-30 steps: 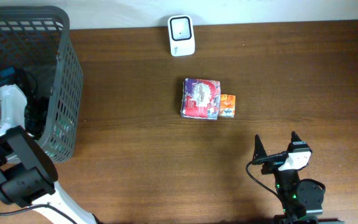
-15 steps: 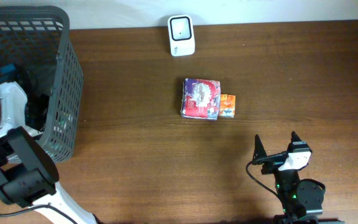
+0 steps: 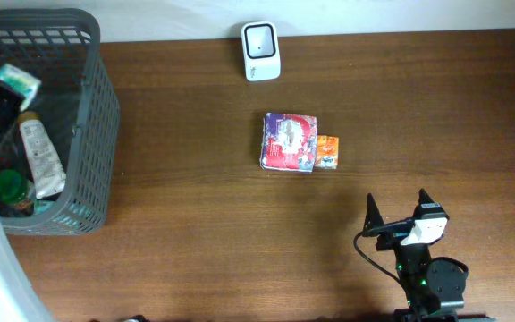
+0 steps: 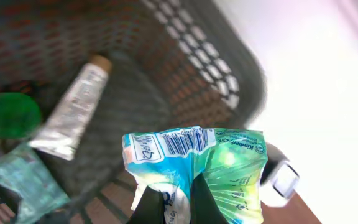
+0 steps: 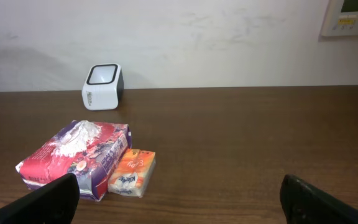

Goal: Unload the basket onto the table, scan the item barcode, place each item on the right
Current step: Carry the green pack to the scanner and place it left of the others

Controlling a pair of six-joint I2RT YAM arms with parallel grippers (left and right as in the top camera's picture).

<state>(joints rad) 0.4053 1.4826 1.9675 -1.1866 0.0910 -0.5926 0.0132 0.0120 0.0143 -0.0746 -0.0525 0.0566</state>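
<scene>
The left end effector (image 4: pixel 174 200), of which only the fingertips are in frame, is pinched on the teal packet (image 4: pixel 194 163) above the basket (image 4: pixel 216 68). The packet's lower edge is cut off and its print is partly readable. Its long axis runs side to side, with the barcode (image 4: pixel 185 142) along the top facing the wrist camera. The scanner (image 3: pixel 261 51) stands well apart on the tabletop (image 3: pixel 195 206). The right end effector (image 3: pixel 398 206) is spread wide.
</scene>
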